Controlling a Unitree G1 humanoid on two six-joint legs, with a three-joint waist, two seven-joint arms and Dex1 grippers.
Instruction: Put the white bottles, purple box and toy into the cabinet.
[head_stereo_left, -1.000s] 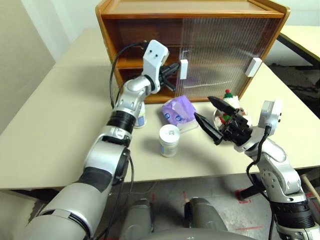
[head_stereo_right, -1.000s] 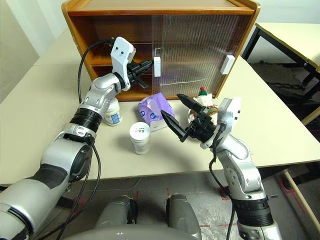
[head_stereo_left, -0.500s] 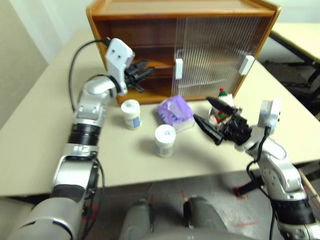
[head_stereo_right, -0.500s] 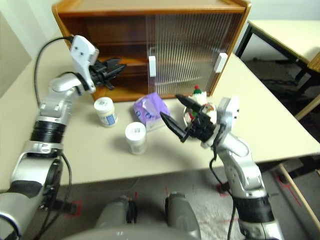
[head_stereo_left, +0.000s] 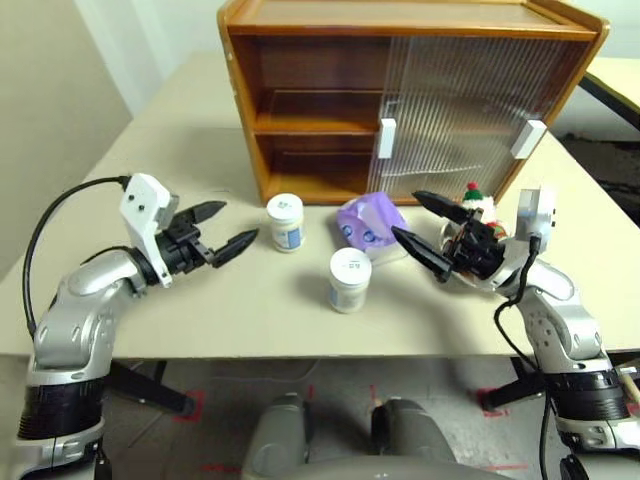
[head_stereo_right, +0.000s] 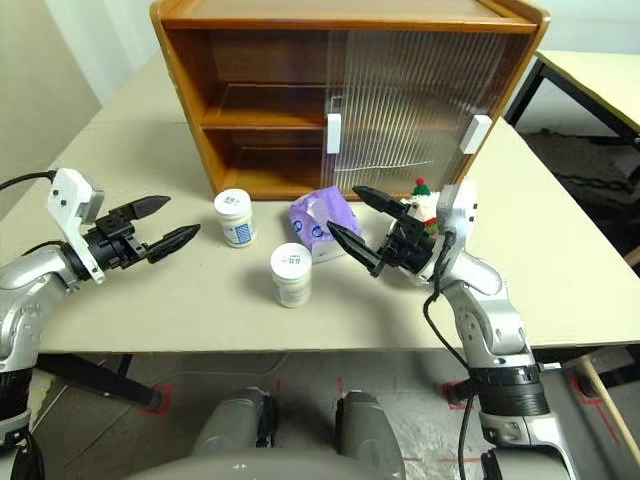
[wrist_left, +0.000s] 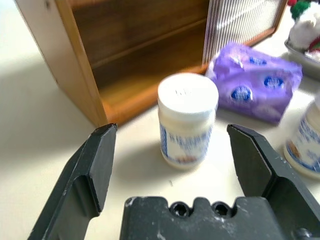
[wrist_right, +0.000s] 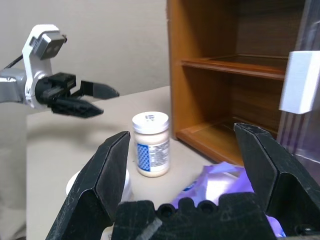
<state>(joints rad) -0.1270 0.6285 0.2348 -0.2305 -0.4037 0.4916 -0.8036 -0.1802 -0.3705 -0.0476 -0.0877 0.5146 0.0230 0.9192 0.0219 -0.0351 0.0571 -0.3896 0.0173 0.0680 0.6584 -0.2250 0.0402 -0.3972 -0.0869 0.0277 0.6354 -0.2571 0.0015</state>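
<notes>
The cabinet stands at the back of the table, its left half uncovered and its ribbed doors over the right half. One white bottle stands just in front of the uncovered shelves, another nearer the table's front edge. The purple box lies between them and the toy, which sits in a shallow bowl. My left gripper hovers open and empty, left of the nearer-cabinet bottle and pointing at it. Also open and empty, my right gripper hangs beside the purple box, in front of the toy.
The cabinet's two shelves look bare. Both white door handles sit on the right half. Bare tabletop spreads to the left and front. Another table stands at the far right.
My left arm has pulled back from the cabinet's door handle, out to the left and down toward the table, and its fingers have spread open. The right gripper has stayed put. The camera view shifted.
</notes>
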